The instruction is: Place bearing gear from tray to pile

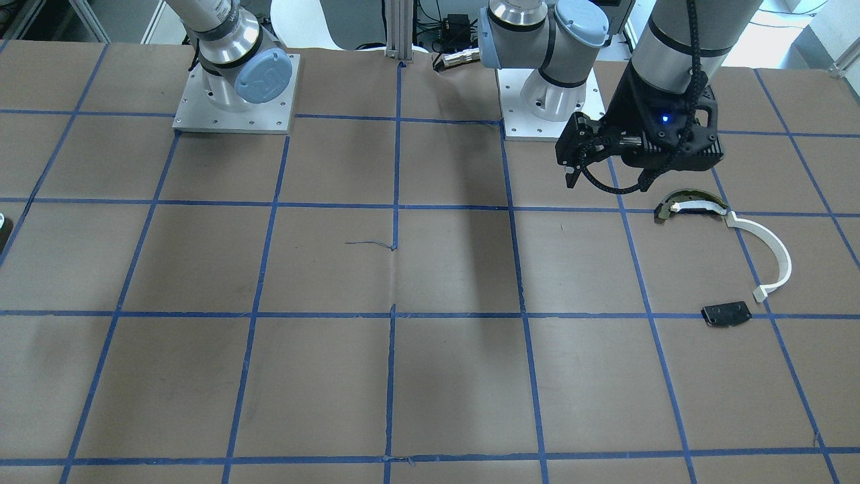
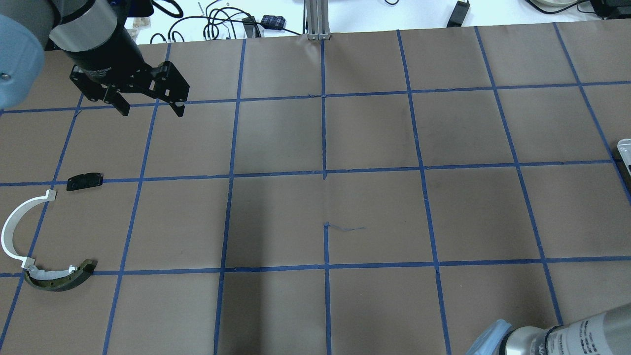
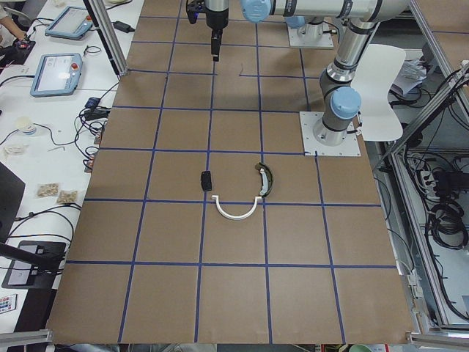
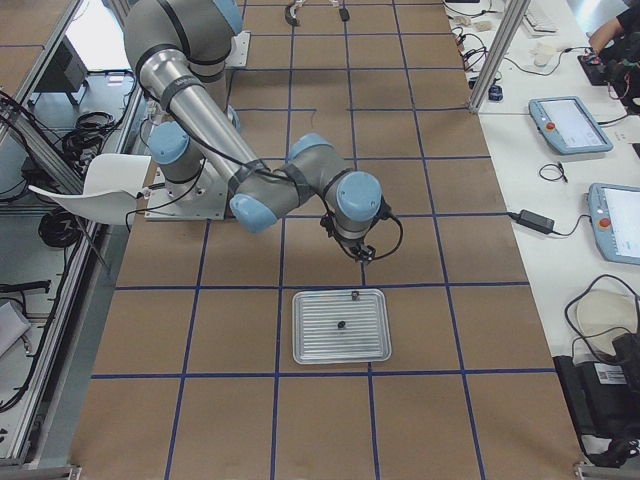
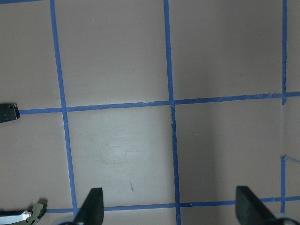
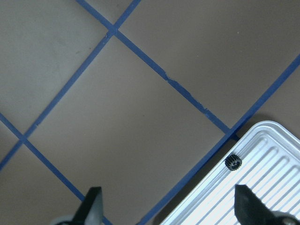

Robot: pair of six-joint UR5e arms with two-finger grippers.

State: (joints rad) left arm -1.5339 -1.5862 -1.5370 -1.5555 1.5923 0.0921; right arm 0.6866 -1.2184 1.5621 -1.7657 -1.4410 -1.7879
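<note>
The bearing gear point(image 6: 233, 162) is a small black toothed wheel lying just inside the rim of the ribbed metal tray point(image 6: 276, 187); it also shows in the exterior right view point(image 4: 354, 295). My right gripper point(image 6: 169, 208) is open and empty, above the table just off the tray's edge point(image 4: 320, 340). The pile lies on the left side of the table: a white arc strip point(image 2: 10, 231), an olive-and-white curved piece point(image 2: 59, 281) and a black plate point(image 2: 85, 181). My left gripper point(image 2: 148, 101) is open and empty, above the table to the right of the pile.
A second small dark part point(image 4: 342, 324) lies in the middle of the tray. The brown table has a blue tape grid. The two arm bases point(image 1: 235, 87) stand at the robot's edge. A tray corner shows at the overhead view's right edge point(image 2: 625, 153).
</note>
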